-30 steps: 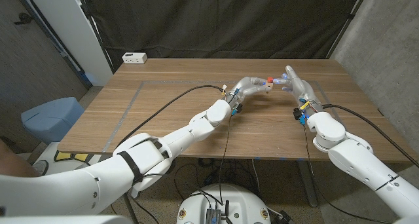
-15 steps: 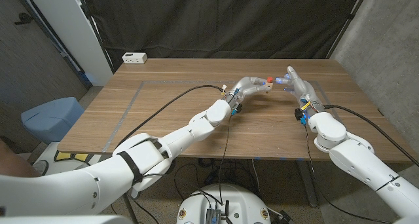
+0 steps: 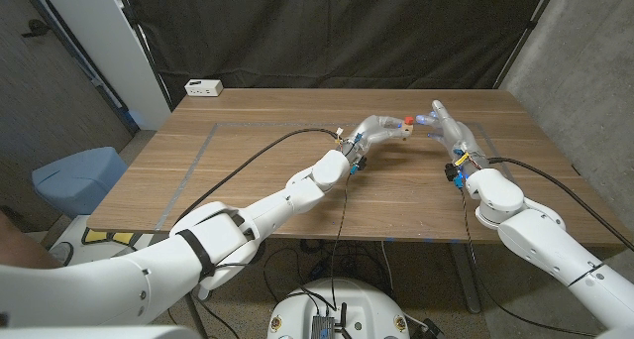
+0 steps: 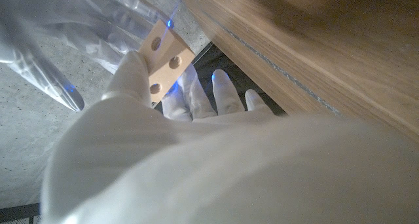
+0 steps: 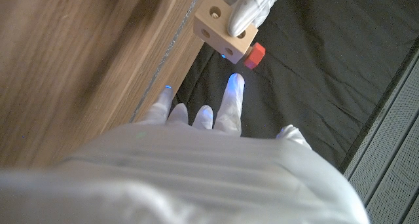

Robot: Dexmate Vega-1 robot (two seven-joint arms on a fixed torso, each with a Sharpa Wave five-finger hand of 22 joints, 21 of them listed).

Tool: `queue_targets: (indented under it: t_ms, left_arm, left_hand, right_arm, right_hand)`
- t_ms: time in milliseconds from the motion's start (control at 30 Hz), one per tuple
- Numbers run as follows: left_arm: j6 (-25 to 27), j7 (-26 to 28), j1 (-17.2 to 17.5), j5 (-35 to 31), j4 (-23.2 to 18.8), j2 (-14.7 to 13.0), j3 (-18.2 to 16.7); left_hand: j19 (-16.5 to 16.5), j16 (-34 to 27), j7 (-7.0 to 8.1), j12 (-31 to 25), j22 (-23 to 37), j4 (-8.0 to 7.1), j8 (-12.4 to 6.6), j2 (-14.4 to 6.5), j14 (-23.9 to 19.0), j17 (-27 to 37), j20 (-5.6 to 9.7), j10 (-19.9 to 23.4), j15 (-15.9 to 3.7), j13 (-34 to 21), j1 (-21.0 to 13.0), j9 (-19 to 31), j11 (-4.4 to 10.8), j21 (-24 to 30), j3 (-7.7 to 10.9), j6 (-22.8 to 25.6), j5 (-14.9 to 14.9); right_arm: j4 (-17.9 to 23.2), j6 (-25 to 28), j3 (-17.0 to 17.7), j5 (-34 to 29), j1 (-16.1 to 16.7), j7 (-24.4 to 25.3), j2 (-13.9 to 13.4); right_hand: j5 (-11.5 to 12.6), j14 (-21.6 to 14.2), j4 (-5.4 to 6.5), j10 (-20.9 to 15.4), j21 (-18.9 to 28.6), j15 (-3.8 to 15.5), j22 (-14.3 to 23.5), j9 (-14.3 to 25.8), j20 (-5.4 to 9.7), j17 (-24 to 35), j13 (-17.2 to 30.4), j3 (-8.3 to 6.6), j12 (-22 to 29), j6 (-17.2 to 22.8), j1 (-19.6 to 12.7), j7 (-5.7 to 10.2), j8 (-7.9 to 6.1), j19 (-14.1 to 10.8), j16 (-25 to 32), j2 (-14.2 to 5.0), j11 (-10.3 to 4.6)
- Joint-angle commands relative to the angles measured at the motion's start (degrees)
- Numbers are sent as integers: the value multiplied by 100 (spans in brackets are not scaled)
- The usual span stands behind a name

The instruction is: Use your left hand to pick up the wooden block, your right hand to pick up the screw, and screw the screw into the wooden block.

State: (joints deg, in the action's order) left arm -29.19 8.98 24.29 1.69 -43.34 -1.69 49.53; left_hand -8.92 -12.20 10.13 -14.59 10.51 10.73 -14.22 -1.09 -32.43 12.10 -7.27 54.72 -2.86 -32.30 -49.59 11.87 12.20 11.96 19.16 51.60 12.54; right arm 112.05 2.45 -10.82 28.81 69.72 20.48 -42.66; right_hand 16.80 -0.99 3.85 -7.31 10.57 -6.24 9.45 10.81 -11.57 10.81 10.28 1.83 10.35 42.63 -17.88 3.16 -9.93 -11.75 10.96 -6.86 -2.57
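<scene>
We see both arms reaching in over the worktop (image 3: 248,170), hands meeting above its far middle. Left robot hand (image 3: 374,133) pinches the block (image 3: 401,129) between thumb and fingers, raised off the wood. The screw (image 3: 408,119) sits in the block, red head sticking out at the top. Right robot hand (image 3: 444,123) is just beside it, fingers apart and stretched toward the block, holding nothing.

Left wrist view gives us the block's (image 4: 162,59) face with round holes and the thumb across it; the other hand's (image 4: 72,27) fingers are blurred behind it. Right wrist view gives us the screw's (image 5: 255,55) red head against the block (image 5: 222,27), with the right fingertips (image 5: 234,86) near it; we cannot tell if they touch.

A white box (image 3: 203,87) sits at the far left corner.
</scene>
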Motion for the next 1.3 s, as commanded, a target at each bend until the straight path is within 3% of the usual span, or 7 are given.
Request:
queue_targets:
  t_ms: [33,233,500,833,1300]
  left_arm:
    - [63,17,69,-30,-176,-63,-3]
    - [91,30,96,-50,-260,-96,-9]
    - [148,40,133,-75,-369,-135,-11]
    - [214,48,173,-78,-454,-161,-21]
    - [219,40,179,-67,-452,-164,-31]
  left_hand:
    - [-37,-15,-121,-47,22,-204,-41,-439,-56,25,12,81,-522,-87,-132,5,15,17,241,476,19]
    - [-37,-11,-123,-43,22,-201,-40,-439,-53,22,9,72,-521,-85,-132,5,15,17,247,473,21]
    - [-35,-13,-125,-46,22,-202,-40,-444,-56,24,10,80,-514,-84,-130,5,16,17,250,474,23]
    - [-34,-12,-126,-48,22,-201,-38,-447,-54,25,7,77,-519,-87,-128,5,14,16,253,470,25]
    - [-34,-10,-126,-43,22,-200,-40,-457,-53,24,7,64,-524,-86,-129,5,15,17,265,475,31]
  right_arm:
    - [-58,-29,-69,109,-108,-245,-69]
    - [-87,-31,-117,161,-169,-392,-126]
    - [-106,-122,-137,163,-167,-403,-119]
    - [-107,-143,-164,125,-182,-344,-99]
    - [-86,-112,-172,95,-166,-258,-88]
  right_hand:
    - [-16,89,19,114,-25,-14,25,20,20,28,6,55,-38,-135,35,31,24,52,-16,26,7]
    - [-20,238,44,367,-37,-29,25,16,24,32,4,80,-73,-317,80,37,8,153,-39,34,1]
    - [-20,276,54,417,-39,-36,25,14,38,32,2,90,-52,-341,97,42,-20,200,-33,36,-15]
    - [-12,246,59,303,-4,-23,23,8,24,24,-2,90,31,58,98,-13,-189,186,12,17,-90]
    - [1,158,46,144,17,-5,23,1,19,14,-6,75,78,414,65,-59,-283,146,52,-9,-141]
